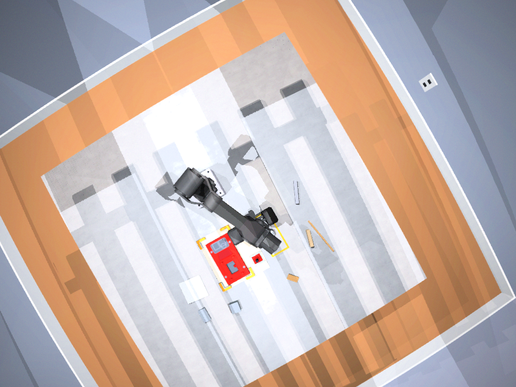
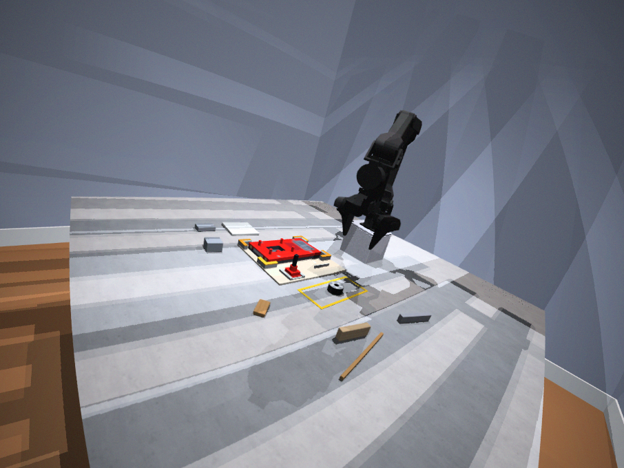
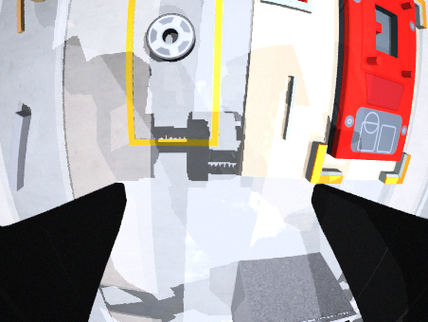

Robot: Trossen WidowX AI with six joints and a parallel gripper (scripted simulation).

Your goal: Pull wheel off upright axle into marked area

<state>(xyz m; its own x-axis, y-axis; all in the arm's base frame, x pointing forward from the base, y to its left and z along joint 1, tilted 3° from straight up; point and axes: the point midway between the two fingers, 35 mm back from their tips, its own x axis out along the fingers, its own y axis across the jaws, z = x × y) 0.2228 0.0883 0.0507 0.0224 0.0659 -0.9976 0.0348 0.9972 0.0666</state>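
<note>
Going left to right in the exterior view, a grey box (image 1: 234, 307) (image 2: 213, 245) sits toward the far left corner of the desk (image 1: 354, 250) (image 2: 176, 352) (image 3: 85, 166). Next, between that corner and the middle, comes the red panel (image 1: 222, 256) (image 2: 264, 246) (image 3: 350, 90). A black post (image 1: 257, 260) (image 2: 295, 261), probably the axle, stands upright beside it with no wheel on it.

Right of the post, well in from the desk's edges, the wheel (image 1: 273, 231) (image 2: 336, 287) (image 3: 171, 37) lies flat inside the yellow outline (image 1: 281, 235) (image 2: 310, 299) (image 3: 130, 71), clear of its lines. The claw (image 1: 253, 225) (image 2: 358, 240) (image 3: 222, 194) is farther right, raised above the desk on the base's side of the wheel. Its fingers are spread about as wide as they go, with nothing between them and neither touching the wheel. Farthest right, toward the right-hand corner, lies a grey bar (image 1: 296, 192) (image 2: 414, 318) (image 3: 21, 147).

The placing looks finished; what remains, I judge, is a calm retreat. Best keep the fingers wide and stay high, without sweeping back over the wheel: a low pass could nudge it onto a line. No regrip seems needed.
</note>
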